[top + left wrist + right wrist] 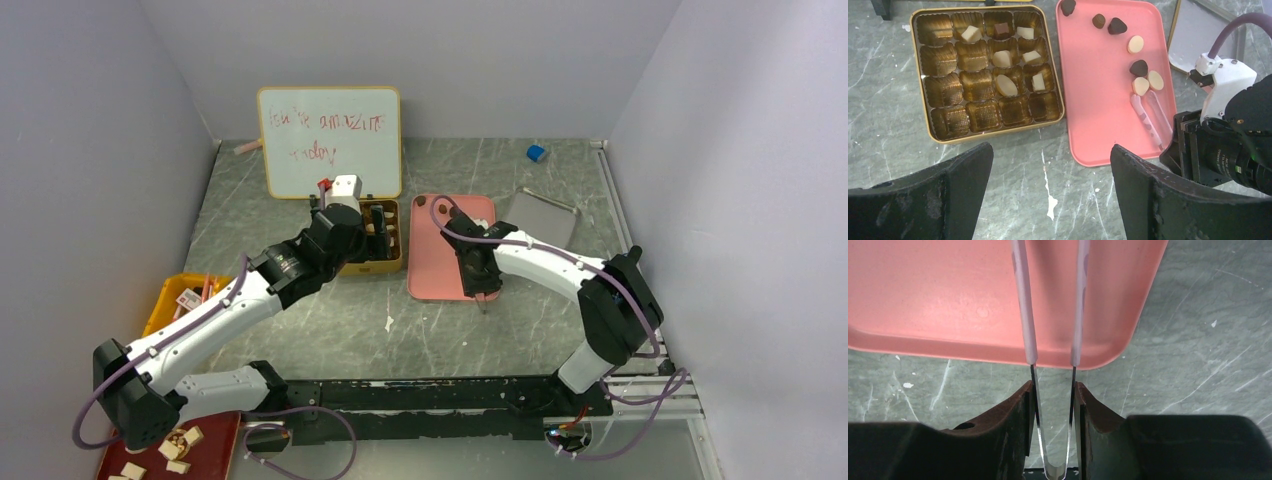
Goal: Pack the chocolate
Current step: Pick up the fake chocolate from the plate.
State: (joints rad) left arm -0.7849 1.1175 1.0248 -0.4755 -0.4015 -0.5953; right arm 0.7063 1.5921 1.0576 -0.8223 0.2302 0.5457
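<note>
Seven chocolates (1139,67) lie on the pink tray (1098,100), upper right in the left wrist view. Seven more sit in the gold box (943,90), upper left. The right claw (1054,390) squeezes the tongs (1023,300). The left claw (1050,150) is wide open.

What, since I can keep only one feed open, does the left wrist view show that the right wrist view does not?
Only left wrist: the gold box with seven pieces packed, seven loose chocolates on the pink tray, and the open left claw. Only right wrist: the right claw shut on the metal end of the tongs. Both: the pink tray, the tongs' lilac arms over it, and the marbled table.
</note>
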